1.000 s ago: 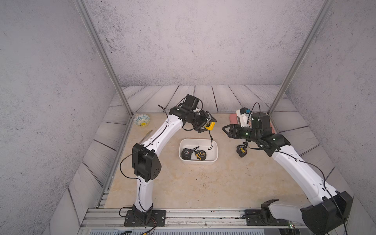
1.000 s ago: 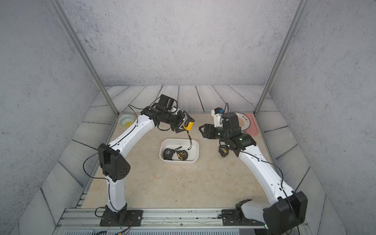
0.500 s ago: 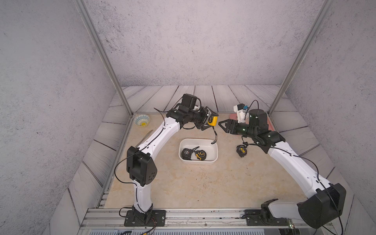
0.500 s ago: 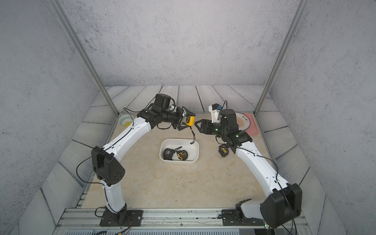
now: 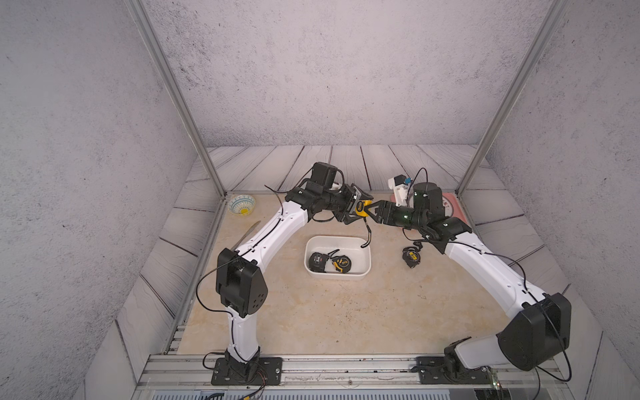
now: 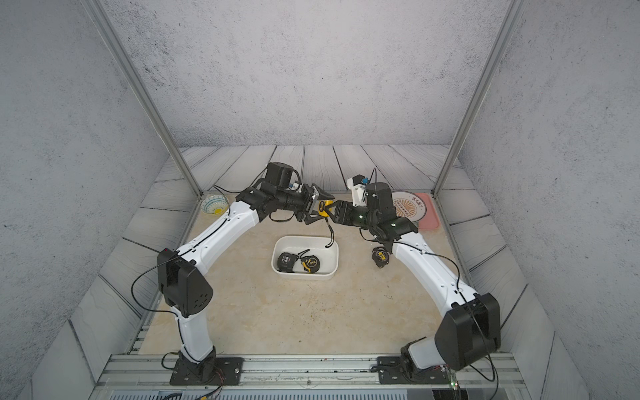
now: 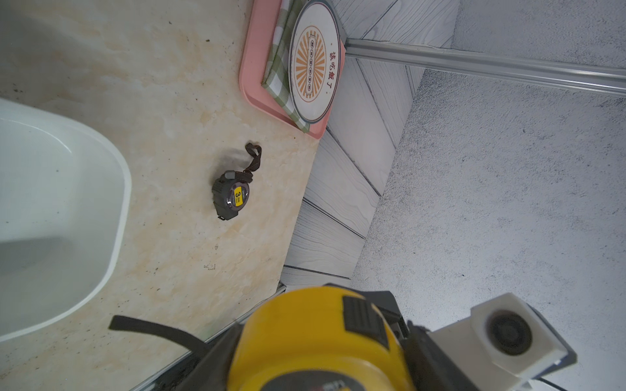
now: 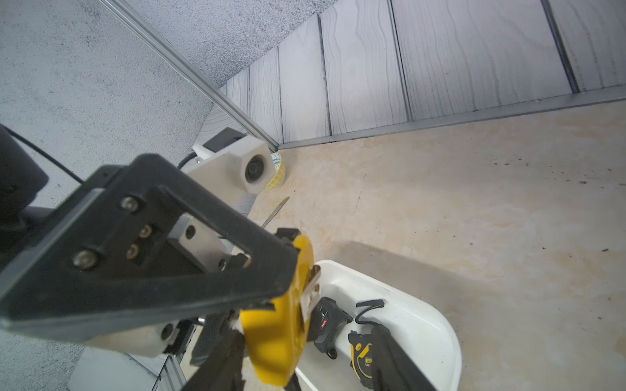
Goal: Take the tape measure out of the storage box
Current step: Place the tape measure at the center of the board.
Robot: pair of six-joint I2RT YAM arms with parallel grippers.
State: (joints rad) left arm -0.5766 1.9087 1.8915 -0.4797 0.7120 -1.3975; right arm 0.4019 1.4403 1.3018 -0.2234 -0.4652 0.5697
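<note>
- Above the far rim of the white storage box [image 5: 337,275], the yellow tape measure [image 5: 361,207] hangs clear of the bench [image 5: 311,311], clenched in the left pincer [image 5: 356,207].
- The right pincer [image 5: 371,210] is released. Its jaws straddle the same case from the opposite side, and in the right wrist view a gap shows between the yellow shell and one finger.
- Treat the case as a hard, smooth plastic shell around a coiled blade. I judge it compact but weighty for its size, and it may slide if you pinch the rounded edge. Set your pads on the flat sides.
- Keep off the metal belt clip [image 8: 310,291]; it would give a pad uneven footing.
- Mind the black wrist strap [image 5: 368,235]. It is limp and dangles down towards the box, so it could snag the rim.
- Inside the box, a black tape measure [image 5: 318,261] and a yellow-and-black tape measure [image 5: 341,265] lie side by side. A dark grey tape measure [image 5: 411,257] lies on the bench near the box.
</note>
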